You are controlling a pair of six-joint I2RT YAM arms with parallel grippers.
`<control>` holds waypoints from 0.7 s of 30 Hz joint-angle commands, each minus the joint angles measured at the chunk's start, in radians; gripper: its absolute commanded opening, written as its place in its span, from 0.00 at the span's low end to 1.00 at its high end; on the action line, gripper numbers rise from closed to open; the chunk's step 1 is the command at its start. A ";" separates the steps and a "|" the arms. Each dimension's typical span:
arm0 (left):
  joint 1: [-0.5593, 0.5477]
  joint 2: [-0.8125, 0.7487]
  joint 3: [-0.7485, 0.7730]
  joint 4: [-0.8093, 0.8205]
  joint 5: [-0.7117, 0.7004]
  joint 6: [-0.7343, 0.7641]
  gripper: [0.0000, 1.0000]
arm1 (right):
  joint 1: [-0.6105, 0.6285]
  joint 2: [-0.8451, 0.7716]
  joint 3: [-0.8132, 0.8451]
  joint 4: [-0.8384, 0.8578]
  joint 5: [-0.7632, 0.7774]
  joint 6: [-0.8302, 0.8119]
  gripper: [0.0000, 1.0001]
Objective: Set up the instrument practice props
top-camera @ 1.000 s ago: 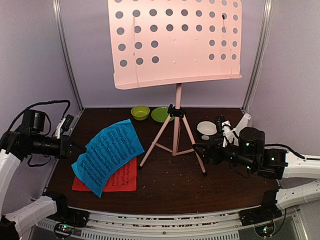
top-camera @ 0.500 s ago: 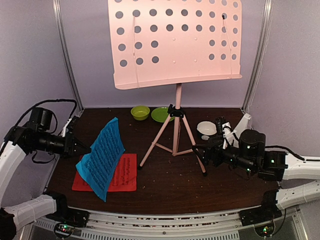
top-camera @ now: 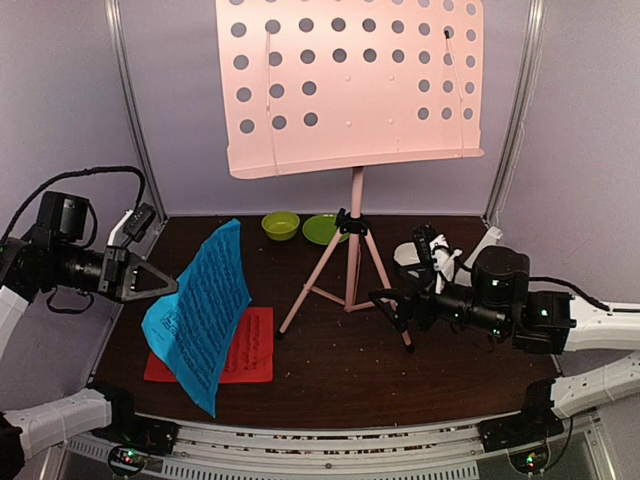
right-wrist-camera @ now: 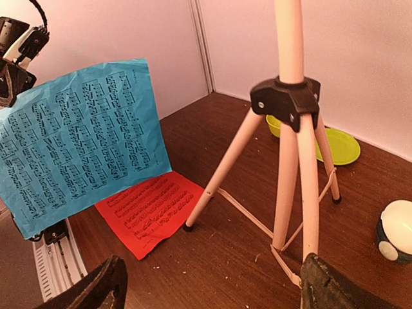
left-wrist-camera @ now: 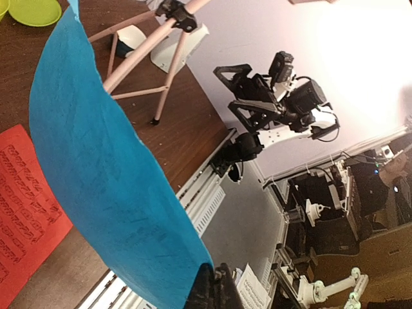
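My left claw (top-camera: 168, 291) is clamped on the blue sheet (top-camera: 200, 305), holding it upright off the bench (top-camera: 330, 372). My right claw (top-camera: 388, 305) is spread, empty, beside the stand (top-camera: 353, 215). The red sheet (top-camera: 250, 352) lies flat and the stand's desk is bare. I'd say we've barely begun: both sheets and the metronome (left-wrist-camera: 193, 42) remain.

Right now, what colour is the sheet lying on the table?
The flat sheet is red; best in the right wrist view.

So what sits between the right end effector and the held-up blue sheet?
The music stand's tripod legs, with dark table beneath; the top view shows it.
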 commanded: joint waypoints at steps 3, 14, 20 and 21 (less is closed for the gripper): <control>-0.039 -0.009 0.038 -0.025 0.140 0.001 0.00 | 0.042 0.016 0.074 -0.039 -0.030 -0.101 0.94; -0.173 0.036 0.117 -0.006 0.191 0.039 0.00 | 0.169 0.086 0.189 -0.101 0.005 -0.194 0.94; -0.244 0.025 0.149 0.021 0.197 0.035 0.00 | 0.217 0.091 0.185 -0.100 0.025 -0.170 0.93; -0.248 0.020 0.154 0.043 0.197 0.024 0.00 | 0.218 0.087 0.169 -0.083 0.027 -0.146 0.94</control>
